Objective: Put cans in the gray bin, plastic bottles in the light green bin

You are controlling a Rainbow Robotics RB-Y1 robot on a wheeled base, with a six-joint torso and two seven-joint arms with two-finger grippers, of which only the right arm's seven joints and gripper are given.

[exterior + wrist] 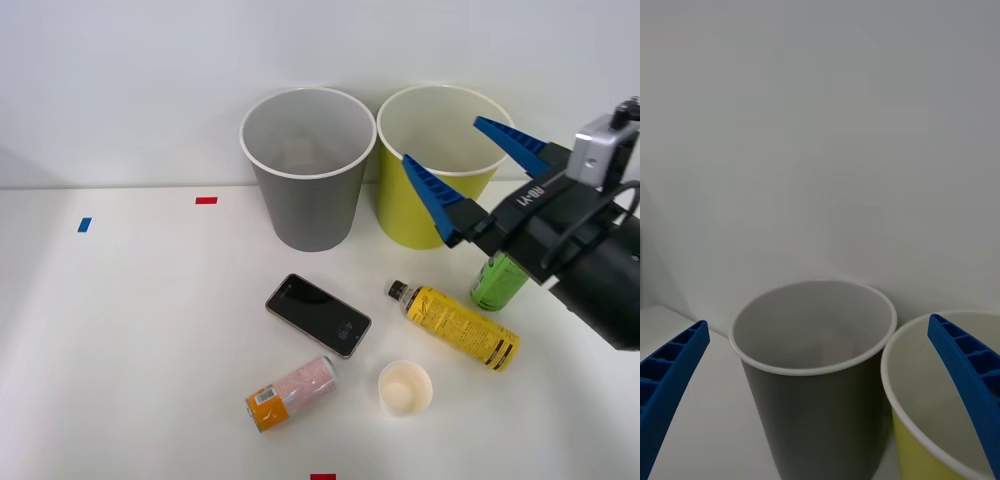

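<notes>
Your right gripper (458, 178) hangs empty with fingers spread wide at the green bin's (425, 228) three o'clock rim, so nothing is carried.

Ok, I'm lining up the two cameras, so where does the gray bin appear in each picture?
Front view: the gray bin stands at the back of the table, center, just left of the light green bin.
Right wrist view: it sits low in the picture, between the two blue fingers of the open right gripper.
Shared landmark: the light green bin, close beside the gray one in both views.
</notes>
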